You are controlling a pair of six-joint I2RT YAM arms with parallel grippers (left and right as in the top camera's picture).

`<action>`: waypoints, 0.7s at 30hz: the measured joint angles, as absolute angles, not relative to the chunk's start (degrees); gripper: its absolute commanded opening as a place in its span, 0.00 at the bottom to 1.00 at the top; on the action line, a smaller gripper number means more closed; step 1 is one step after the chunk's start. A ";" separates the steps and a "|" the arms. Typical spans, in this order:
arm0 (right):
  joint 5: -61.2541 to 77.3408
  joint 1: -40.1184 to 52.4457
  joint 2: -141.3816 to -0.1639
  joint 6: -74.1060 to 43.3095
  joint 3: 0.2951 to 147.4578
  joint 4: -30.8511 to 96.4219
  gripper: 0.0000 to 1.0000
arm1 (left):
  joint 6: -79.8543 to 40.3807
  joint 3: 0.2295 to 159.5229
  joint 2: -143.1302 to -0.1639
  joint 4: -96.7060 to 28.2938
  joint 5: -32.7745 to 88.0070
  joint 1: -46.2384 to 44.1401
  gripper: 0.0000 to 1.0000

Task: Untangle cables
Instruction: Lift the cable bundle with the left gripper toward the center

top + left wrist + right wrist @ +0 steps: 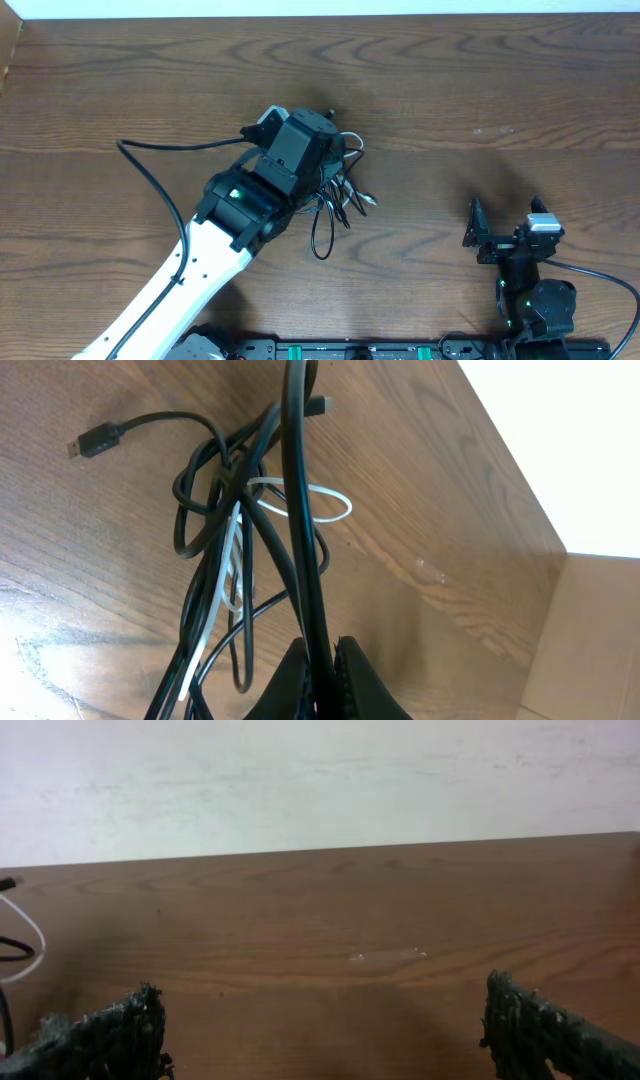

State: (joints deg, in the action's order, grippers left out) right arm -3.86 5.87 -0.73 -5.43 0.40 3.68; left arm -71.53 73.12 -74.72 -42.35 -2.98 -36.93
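I see my left gripper (322, 660) closed tight on one black cable (298, 510). That cable runs straight up from between the two fingers, which are pressed together with only the cable in the gap. The rest of the cables (215, 500) hang in a messy bunch just beside it, looped round each other. A thin white cable (333, 493) makes a small loop that goes behind the black one I hold. One black plug (96, 440) sticks out to the side, away from the fingers. From above, the bunch (335, 205) hangs above the brown table (480, 90), right by the tip of my left arm. My right gripper (325, 1030) is wide open with nothing in it, well apart from the cables.
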 measured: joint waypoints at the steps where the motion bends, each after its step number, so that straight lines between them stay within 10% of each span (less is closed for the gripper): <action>1: -3.79 5.87 -0.75 -5.43 0.40 3.14 0.99 | -71.55 73.12 -74.56 -42.33 -2.98 -36.91 0.08; 21: 25.54 5.87 -18.28 -9.78 17.98 2.09 0.99 | -77.45 73.12 -74.70 -34.61 -2.96 -36.91 0.08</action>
State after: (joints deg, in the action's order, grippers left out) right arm 25.54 5.87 -18.28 -9.78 17.98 2.09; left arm -77.45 73.12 -74.70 -34.61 -2.96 -36.91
